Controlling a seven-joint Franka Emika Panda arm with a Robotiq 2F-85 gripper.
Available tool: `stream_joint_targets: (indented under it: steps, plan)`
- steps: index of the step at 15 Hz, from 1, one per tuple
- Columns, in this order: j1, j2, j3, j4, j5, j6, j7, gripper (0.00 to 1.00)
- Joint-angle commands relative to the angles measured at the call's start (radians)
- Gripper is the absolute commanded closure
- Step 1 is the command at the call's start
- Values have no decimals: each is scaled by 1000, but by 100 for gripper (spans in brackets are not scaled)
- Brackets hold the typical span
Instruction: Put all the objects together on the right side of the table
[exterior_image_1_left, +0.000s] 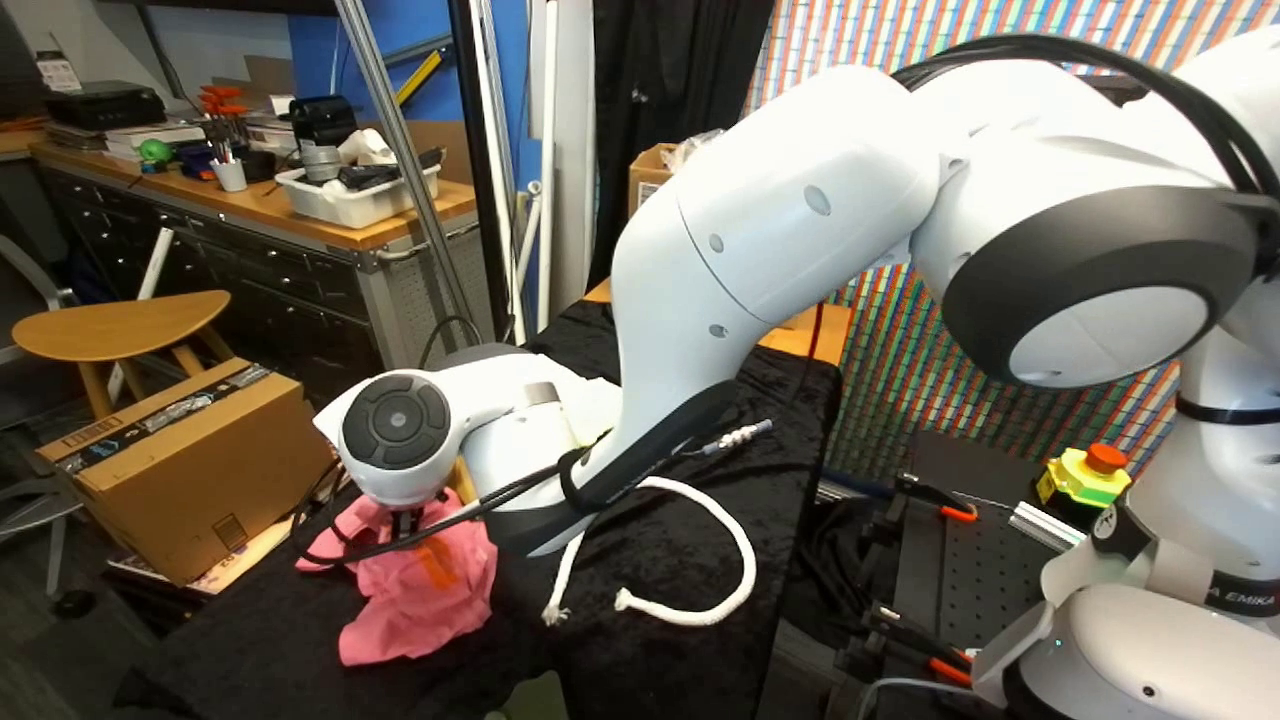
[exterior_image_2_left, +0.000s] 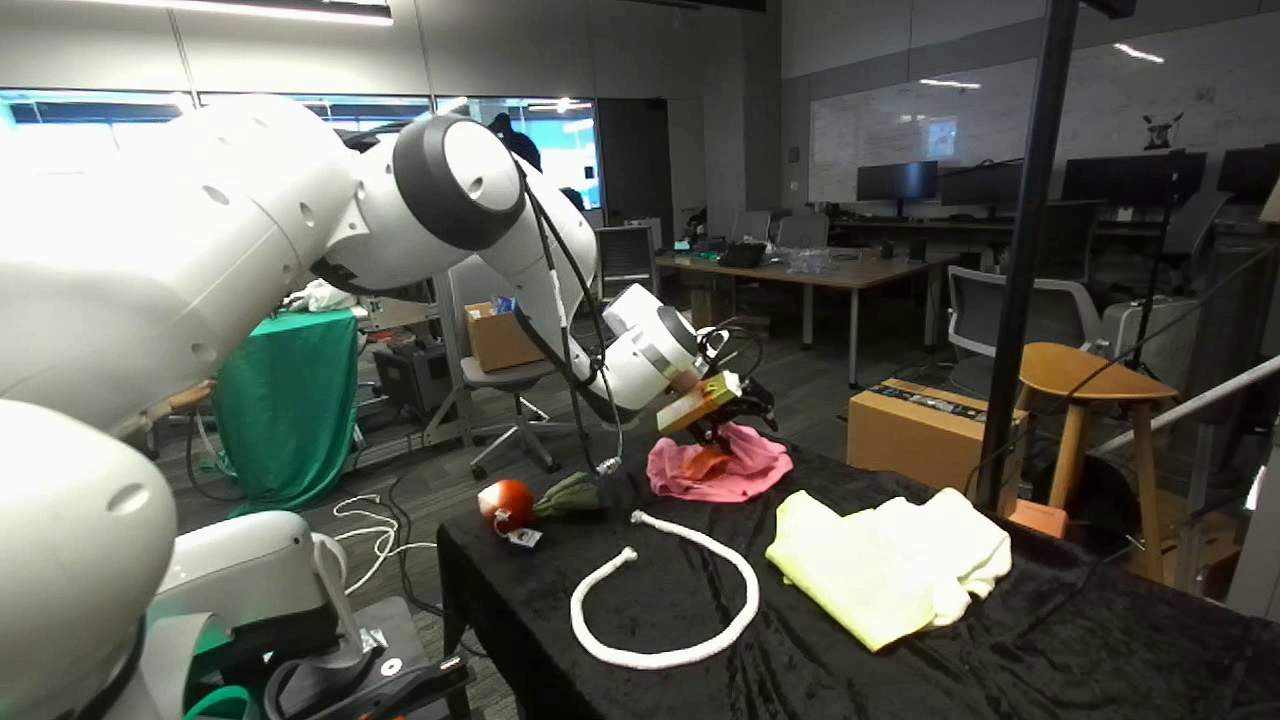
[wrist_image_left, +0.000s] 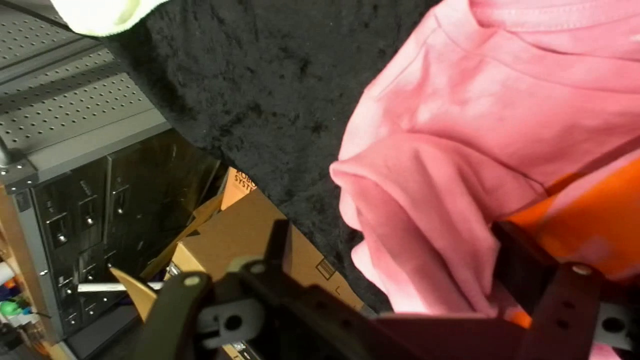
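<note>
My gripper (wrist_image_left: 395, 235) is open at the pink shirt (wrist_image_left: 450, 125), its two fingers wide apart. One finger is over the shirt's orange print; whether it touches is unclear. In both exterior views the gripper (exterior_image_1_left: 385, 530) (exterior_image_2_left: 742, 420) is at the crumpled pink shirt (exterior_image_1_left: 430, 610) (exterior_image_2_left: 735, 478), near the table's edge. A white rope (exterior_image_1_left: 735, 545) (exterior_image_2_left: 660, 660) lies curved on the table. A yellow cloth (exterior_image_2_left: 880, 570) lies beside it, partly hidden by my arm in an exterior view (exterior_image_1_left: 600, 405). A round orange-and-white object (exterior_image_2_left: 508, 503) with a tag and green end (exterior_image_2_left: 570, 497) sits at the table's corner.
A black cloth covers the table (exterior_image_2_left: 720, 690). A cardboard box (exterior_image_1_left: 200, 470) (exterior_image_2_left: 930, 440) stands on the floor past the edge near the shirt. A dark post (exterior_image_2_left: 1020, 250) rises behind the table. A wooden stool (exterior_image_1_left: 125, 325) stands beyond the box. Cables hang along my arm.
</note>
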Motion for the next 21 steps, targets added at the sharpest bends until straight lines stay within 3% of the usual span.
stream_joint_targets:
  steps: [1, 7, 8, 10, 17, 21]
  plan:
    - [26, 65, -44, 61, -55, -22, 84, 0]
    - [5, 89, -24, 88, -59, -66, 94, 0]
    - [5, 84, -24, 85, -61, -68, 97, 25]
    - [4, 76, -20, 79, -62, -75, 94, 34]
    - [18, 32, -16, 35, -73, -70, 89, 89]
    - [53, -23, -37, -27, -66, -33, 88, 93]
